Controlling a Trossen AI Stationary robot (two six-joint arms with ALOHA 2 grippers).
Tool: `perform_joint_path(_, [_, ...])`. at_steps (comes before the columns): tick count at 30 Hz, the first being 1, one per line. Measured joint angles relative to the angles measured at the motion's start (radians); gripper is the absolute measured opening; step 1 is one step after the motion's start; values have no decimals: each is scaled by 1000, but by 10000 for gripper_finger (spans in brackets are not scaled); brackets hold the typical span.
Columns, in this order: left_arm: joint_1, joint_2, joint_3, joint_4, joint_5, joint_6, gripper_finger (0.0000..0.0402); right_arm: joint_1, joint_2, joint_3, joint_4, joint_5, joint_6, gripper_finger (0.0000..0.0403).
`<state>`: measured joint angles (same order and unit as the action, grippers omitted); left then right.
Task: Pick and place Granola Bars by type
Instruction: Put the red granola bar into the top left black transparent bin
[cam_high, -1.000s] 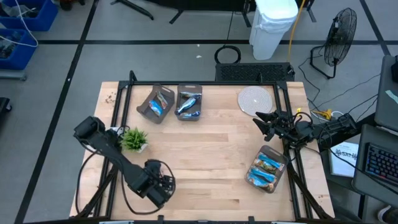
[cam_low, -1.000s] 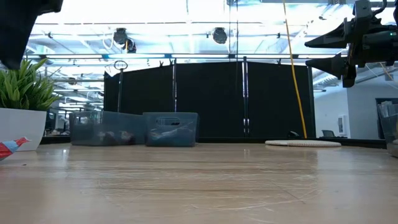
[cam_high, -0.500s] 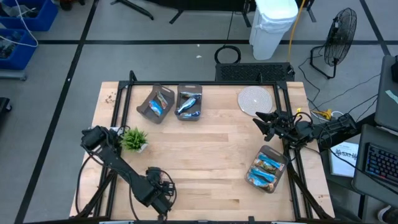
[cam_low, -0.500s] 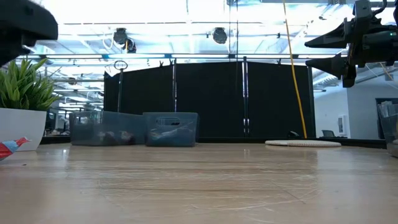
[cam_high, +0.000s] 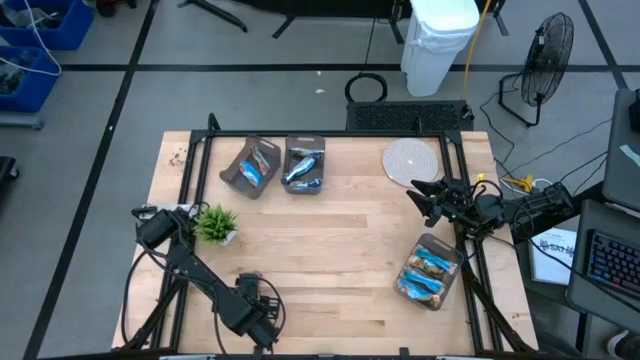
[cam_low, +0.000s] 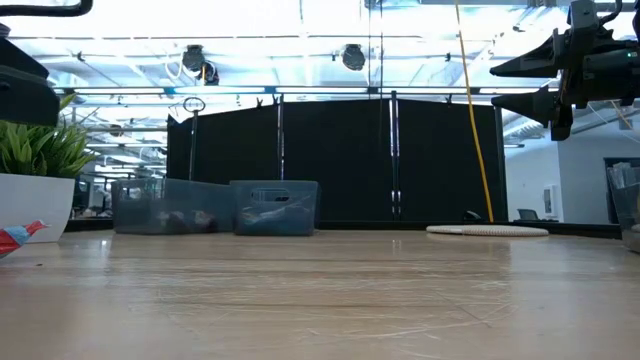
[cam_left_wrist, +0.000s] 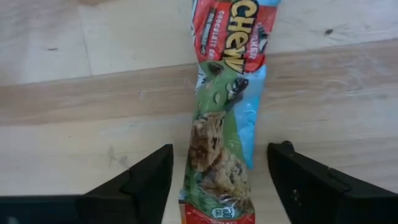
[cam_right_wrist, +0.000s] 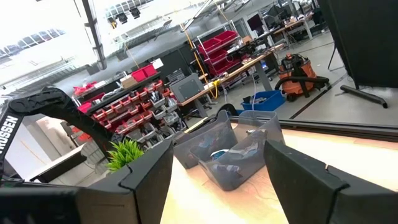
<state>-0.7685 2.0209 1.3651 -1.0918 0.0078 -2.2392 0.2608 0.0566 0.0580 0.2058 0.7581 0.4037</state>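
Left gripper (cam_left_wrist: 217, 180) spread wide, straddling a granola bar (cam_left_wrist: 227, 118) flat on the table (cam_left_wrist: 93, 93) by the plant (cam_high: 214, 224); lined up lengthwise, probably for a pinch. Right gripper (cam_high: 420, 196) open, parked aloft near the right-side bin (cam_high: 430, 268). Other bars already binned.

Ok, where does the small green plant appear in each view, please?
High view: the plant stands on the left side of the table.
Low view: the plant is at the left edge, cut off by it.
Left wrist view: not in it.
Right wrist view: the plant is left of centre, far off.
Shared landmark: the two bins, in all three of those views.
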Motion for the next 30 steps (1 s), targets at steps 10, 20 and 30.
perform_joint_path(10, [0, 2, 0, -2, 1, -13, 142, 0, 0, 0, 0, 0, 0, 242])
perform_joint_path(20, [15, -15, -2, -6, -6, 77, 50, 0, 0, 0, 0, 0, 0, 242])
perform_joint_path(30, [93, -138, -2, -83, -117, 166, 22, 0, 0, 0, 0, 0, 0, 242])
